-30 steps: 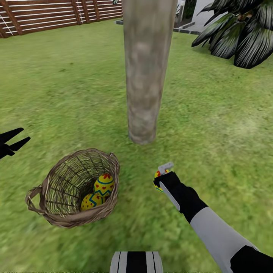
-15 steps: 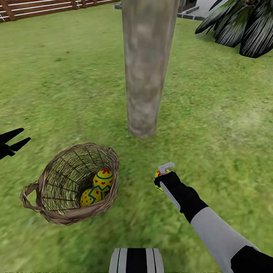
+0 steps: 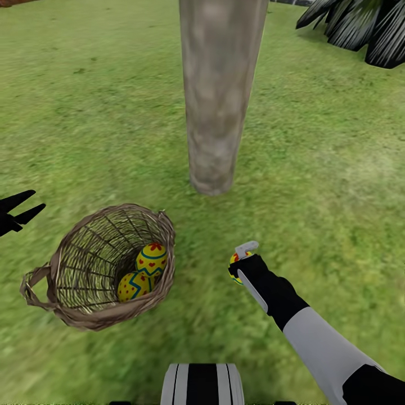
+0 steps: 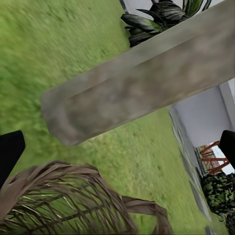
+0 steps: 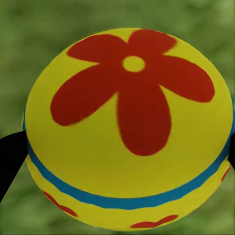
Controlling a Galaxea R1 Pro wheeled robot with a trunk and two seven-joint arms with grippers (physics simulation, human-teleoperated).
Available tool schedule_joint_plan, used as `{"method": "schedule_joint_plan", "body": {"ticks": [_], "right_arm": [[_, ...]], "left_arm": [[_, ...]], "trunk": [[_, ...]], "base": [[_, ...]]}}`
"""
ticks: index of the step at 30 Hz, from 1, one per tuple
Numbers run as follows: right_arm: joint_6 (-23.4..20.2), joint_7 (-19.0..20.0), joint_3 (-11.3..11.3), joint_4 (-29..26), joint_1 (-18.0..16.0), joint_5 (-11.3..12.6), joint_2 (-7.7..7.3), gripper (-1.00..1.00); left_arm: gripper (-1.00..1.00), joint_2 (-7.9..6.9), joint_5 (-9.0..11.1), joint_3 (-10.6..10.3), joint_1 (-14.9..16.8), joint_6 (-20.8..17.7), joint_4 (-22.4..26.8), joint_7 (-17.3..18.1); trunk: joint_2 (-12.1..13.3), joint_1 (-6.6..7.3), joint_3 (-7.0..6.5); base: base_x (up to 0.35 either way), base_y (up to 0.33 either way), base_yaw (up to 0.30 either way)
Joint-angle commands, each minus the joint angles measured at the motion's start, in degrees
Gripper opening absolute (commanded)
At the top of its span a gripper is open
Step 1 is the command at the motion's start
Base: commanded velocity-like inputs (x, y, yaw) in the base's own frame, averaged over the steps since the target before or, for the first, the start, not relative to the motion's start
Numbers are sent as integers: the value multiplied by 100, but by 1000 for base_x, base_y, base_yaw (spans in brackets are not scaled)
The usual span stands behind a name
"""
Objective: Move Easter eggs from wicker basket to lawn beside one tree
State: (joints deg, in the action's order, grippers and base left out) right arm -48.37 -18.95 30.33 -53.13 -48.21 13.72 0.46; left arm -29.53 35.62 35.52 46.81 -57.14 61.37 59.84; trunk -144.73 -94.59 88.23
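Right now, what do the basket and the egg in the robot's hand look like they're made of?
The wicker basket looks like woven brown twigs: open gaps, braided rim, matte. The egg in the right hand looks smooth and painted, yellow with a red flower and blue band; plastic or real shell, I can't tell.

My head camera has tipped further down, so the fence has slid off the top and a little less of the palm-like plant (image 3: 360, 28) is in view. The tree (image 3: 219, 95) and the wicker basket (image 3: 67, 264) sit higher in view (a camera shift, not theirs). The basket may have drifted slightly left, though I can't be sure.
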Motion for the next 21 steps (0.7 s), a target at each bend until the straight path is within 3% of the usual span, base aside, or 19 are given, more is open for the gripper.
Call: {"method": "schedule_joint_plan", "body": {"ticks": [1, 21], "right_arm": [[-15, -56, 16, -4, -5, 55, -2, -100], [-14, -56, 8, -4, -5, 57, -2, -100]], "left_arm": [[100, 1, -2, 2, 4, -25, -2, 18], [100, 26, 7, -1, 4, -25, -19, 18]], "trunk": [[-3, -1, 26], [-30, -53, 469]], "base": [[0, 0, 0], [0, 0, 0]]}}
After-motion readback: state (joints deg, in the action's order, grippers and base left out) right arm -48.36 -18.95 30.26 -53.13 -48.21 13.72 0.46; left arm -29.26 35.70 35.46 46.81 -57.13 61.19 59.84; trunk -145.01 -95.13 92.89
